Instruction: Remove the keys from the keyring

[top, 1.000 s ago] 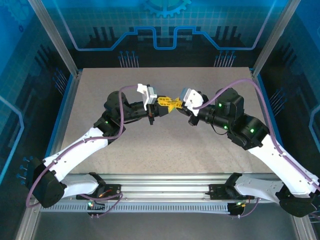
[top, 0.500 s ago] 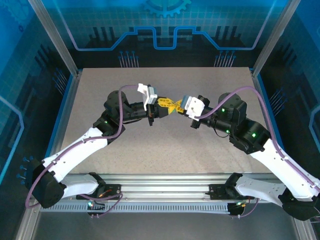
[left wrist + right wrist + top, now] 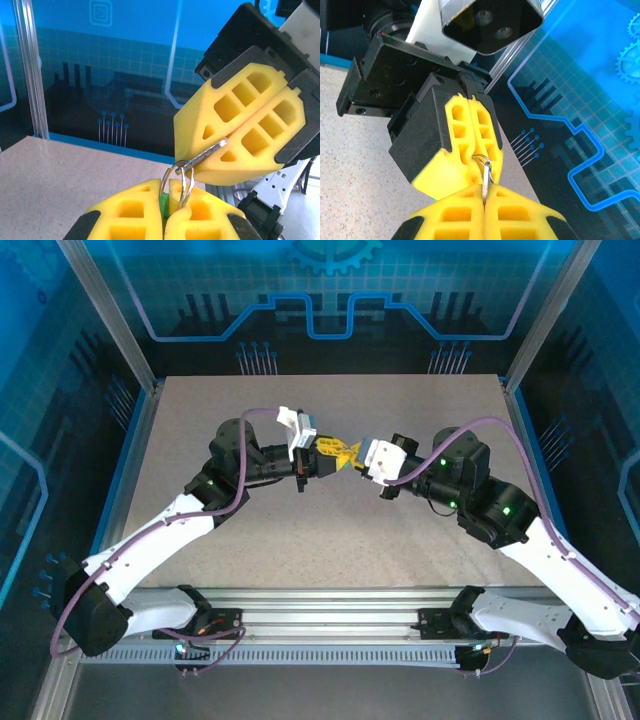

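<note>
Keyring (image 3: 187, 182) of wire is pinched in hollow-celled yellow left jaws, flat silver key (image 3: 207, 152) in right jaws.

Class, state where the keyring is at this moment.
Left wrist view, lower centre: the keyring sticks up from the left gripper, just below the right gripper.

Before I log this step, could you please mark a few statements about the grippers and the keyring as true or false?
1. The left gripper and the right gripper are both shut. True.
2. The keyring lies flat on the table. False: it is held in the air, above the table.
3. The right gripper pinches a silver key. True.
4. The left gripper holds nothing. False: its pads clamp the keyring.
</note>
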Controlling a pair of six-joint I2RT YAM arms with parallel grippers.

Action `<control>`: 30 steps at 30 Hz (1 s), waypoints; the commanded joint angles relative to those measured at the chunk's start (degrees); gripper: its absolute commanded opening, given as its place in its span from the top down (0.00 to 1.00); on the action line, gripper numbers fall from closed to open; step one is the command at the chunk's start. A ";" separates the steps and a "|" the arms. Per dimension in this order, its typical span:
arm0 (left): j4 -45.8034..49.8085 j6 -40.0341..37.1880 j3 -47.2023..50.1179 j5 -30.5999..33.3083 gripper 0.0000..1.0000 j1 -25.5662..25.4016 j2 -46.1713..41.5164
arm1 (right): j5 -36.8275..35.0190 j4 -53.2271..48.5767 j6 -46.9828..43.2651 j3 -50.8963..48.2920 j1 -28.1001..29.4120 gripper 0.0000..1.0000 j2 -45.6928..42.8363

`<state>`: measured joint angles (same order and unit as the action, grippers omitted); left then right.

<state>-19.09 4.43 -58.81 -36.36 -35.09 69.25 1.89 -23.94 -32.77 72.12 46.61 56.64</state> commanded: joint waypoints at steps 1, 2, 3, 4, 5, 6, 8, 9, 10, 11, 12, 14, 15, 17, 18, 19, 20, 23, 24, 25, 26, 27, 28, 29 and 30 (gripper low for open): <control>-1.68 0.72 -4.10 8.46 1.00 2.42 -0.83 | 7.80 -11.56 -3.64 -0.12 4.54 1.00 0.97; -1.51 0.35 -4.25 8.35 1.00 2.29 -0.79 | 7.56 -11.49 -3.93 -0.30 4.81 1.00 1.16; -1.21 0.06 -4.30 8.65 1.00 2.09 -0.80 | 7.47 -11.49 -4.18 -0.46 4.97 1.00 1.34; -1.00 -0.17 -4.42 8.54 1.00 2.07 -0.79 | 7.41 -11.22 -4.16 -0.64 5.13 1.00 1.47; -0.70 -0.44 -4.54 8.69 1.00 2.04 -0.87 | 7.80 -11.14 -4.16 -0.66 5.21 1.00 1.65; -0.68 -0.64 -4.49 8.95 1.00 1.89 -0.87 | 7.84 -11.06 -4.16 -0.75 5.36 1.00 1.87; -0.04 -1.16 -4.73 8.82 1.00 1.79 -0.87 | 7.77 -11.25 -4.57 -0.84 5.97 1.00 2.28; -0.06 -1.30 -4.66 8.78 1.00 1.69 -0.96 | 8.18 -11.40 -4.54 -0.75 6.03 1.00 2.41; 0.20 -1.51 -4.69 8.95 1.00 1.74 -1.03 | 8.65 -11.54 -4.48 -0.75 6.08 1.00 2.37; 0.53 -1.68 -4.69 9.44 1.00 1.69 -1.14 | 8.94 -11.61 -4.50 -0.75 6.09 1.00 2.31; 0.48 -1.83 -4.57 9.33 1.00 1.74 -1.17 | 8.90 -11.63 -4.48 -0.79 6.05 1.00 2.45; 0.43 -1.98 -4.65 9.06 1.00 1.59 -1.14 | 5.80 -12.59 -5.90 -0.40 8.24 1.00 4.03; 0.47 -2.05 -4.74 9.04 1.00 1.56 -1.06 | 2.49 -12.74 -7.16 -0.46 10.18 1.00 5.12; 0.52 -2.10 -4.78 8.80 1.00 1.45 -1.10 | -2.93 -12.97 -9.53 -1.20 13.47 1.00 7.10; 0.45 -1.98 -4.74 8.47 1.00 1.43 -1.21 | -3.59 -12.88 -9.98 -1.68 14.08 1.00 7.56; 0.80 -1.88 -4.82 8.44 1.00 1.38 -1.31 | -4.90 -12.48 -10.56 -2.34 14.87 1.00 7.91; 1.18 -2.04 -4.89 8.20 1.00 1.40 -1.47 | -5.60 -12.44 -11.23 -2.88 15.48 1.00 7.89; 1.43 -2.39 -4.74 7.70 1.00 1.36 -1.80 | -8.29 -12.89 -14.29 -4.27 17.70 1.00 7.71; 1.57 -2.38 -4.74 7.22 1.00 1.39 -1.84 | -9.84 -13.17 -15.86 -4.84 18.50 1.00 7.95; 1.45 -2.45 -4.82 6.33 1.00 1.36 -1.79 | -12.31 -13.60 -17.86 -5.50 19.45 1.00 8.45; 1.37 -2.21 -4.83 5.74 1.00 1.38 -1.68 | -13.80 -14.14 -19.19 -5.91 19.97 1.00 8.95; 0.97 -1.82 -4.83 5.29 1.00 1.37 -1.51 | -14.34 -14.43 -19.81 -6.15 20.34 1.00 9.30; 0.46 -1.70 -4.70 4.62 1.00 1.36 -1.41 | -14.37 -14.17 -20.28 -6.49 20.80 1.00 9.34; -0.36 -1.26 -4.44 3.65 1.00 1.37 -1.26 | -14.37 -13.46 -20.65 -6.86 21.19 1.00 9.15; -1.02 -0.81 -4.30 2.74 1.00 1.39 -1.14 | -14.28 -12.88 -21.07 -7.22 21.44 1.00 8.97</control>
<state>-3.99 1.56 -59.40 -36.23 -34.28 68.58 -26.70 -25.08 -49.23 69.60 62.17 61.73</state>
